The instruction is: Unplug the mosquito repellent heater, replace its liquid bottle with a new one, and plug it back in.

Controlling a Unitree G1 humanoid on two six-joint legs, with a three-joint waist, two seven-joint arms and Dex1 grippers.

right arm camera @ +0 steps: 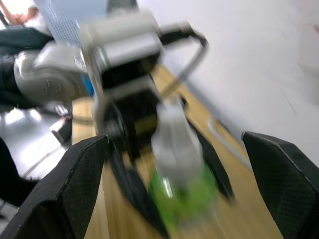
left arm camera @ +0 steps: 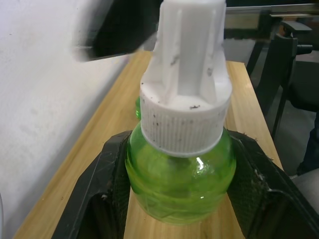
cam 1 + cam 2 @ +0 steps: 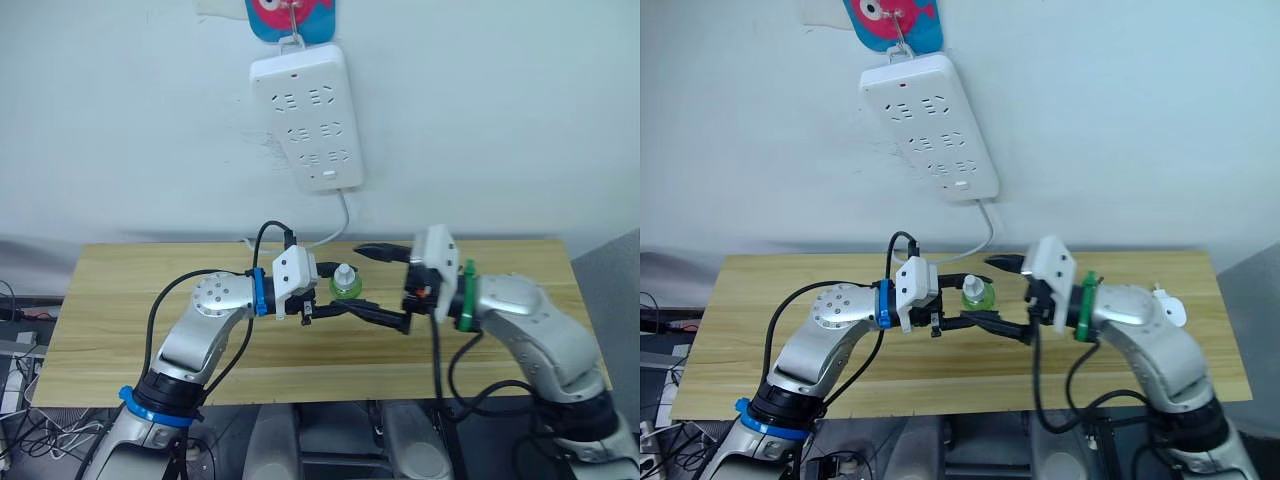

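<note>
A liquid bottle (image 3: 345, 286) of green plastic with a white ribbed cap (image 2: 185, 94) is held upright above the table, and my left gripper (image 3: 333, 292) is shut on its green body. Both black pads (image 2: 92, 199) press against its sides. My right gripper (image 3: 366, 281) faces it from the right and is open, one finger on each side of the bottle, not touching. A small white rounded piece (image 3: 1162, 300), possibly the mosquito repellent heater, peeks out behind my right forearm.
A long white power strip (image 3: 308, 112) hangs slanted on the wall above, its cable (image 3: 342, 225) dropping to the wooden table (image 3: 120, 300). A bit of green (image 2: 137, 107) lies on the table behind the held bottle.
</note>
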